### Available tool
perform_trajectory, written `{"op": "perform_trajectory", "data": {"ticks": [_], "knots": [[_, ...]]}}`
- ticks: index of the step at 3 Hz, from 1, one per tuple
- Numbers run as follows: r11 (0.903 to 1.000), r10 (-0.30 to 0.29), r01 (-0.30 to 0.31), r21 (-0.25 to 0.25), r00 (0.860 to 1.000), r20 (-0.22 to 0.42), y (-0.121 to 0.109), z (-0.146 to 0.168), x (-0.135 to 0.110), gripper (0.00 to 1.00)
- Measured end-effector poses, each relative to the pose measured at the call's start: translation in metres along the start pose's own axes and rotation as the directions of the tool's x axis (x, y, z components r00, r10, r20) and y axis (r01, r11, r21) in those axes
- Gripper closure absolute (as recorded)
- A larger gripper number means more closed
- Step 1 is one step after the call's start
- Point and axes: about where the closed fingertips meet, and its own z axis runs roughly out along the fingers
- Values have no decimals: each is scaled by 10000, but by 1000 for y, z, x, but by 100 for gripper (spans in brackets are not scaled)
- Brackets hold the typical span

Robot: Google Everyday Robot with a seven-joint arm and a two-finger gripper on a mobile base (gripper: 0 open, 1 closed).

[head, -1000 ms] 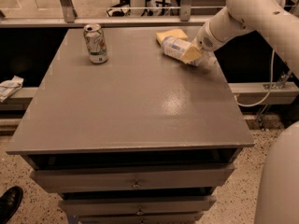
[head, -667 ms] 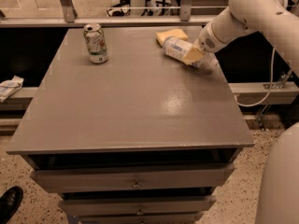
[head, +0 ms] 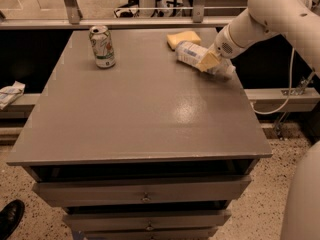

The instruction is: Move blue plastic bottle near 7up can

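The blue plastic bottle (head: 192,52) lies on its side at the back right of the grey table (head: 145,114), its white cap (head: 230,72) pointing right. My gripper (head: 210,61) is down on the bottle's middle, at the end of the white arm (head: 265,19) that reaches in from the upper right. The 7up can (head: 102,46) stands upright at the back left, far from the bottle.
A yellow sponge (head: 183,37) lies just behind the bottle at the table's back edge. A metal rail (head: 150,21) runs behind the table. Drawers (head: 145,196) are below the top. A shoe (head: 10,218) is on the floor at lower left.
The gripper and the bottle have stayed almost in the same place; at most a slight shift to the right. The can has not moved.
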Motion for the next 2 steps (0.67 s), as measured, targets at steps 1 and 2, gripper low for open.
{"op": "perform_trajectory", "data": {"ticks": [1,2], "knots": [[10000,50,-50,8,10000,60,2,-3,-1,13],[10000,35,-36,54,9999,165,2,-3,-5,0]]}}
